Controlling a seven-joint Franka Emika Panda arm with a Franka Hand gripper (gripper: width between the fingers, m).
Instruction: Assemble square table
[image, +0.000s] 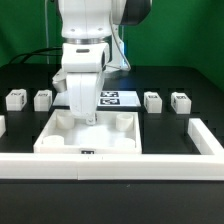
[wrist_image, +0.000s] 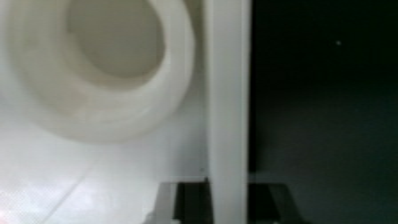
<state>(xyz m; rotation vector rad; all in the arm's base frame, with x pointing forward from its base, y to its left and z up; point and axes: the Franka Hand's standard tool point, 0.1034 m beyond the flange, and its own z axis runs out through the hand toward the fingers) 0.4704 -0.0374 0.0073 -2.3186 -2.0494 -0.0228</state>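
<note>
Exterior view: the tabletop (image: 55, 140) lies in the lower middle of the frame, the gripper (image: 88, 120) clenched on its far rim, while all four legs (image: 42, 98) sit loose in a row at mid-height, so assembly looks barely begun.

Exterior view fronts the square table (image: 60, 145); wrist view hugs it.

The claw (image: 89, 116) hangs low over the square tabletop (image: 60, 143), two leg posts (image: 152, 100) lying on either side.
</note>
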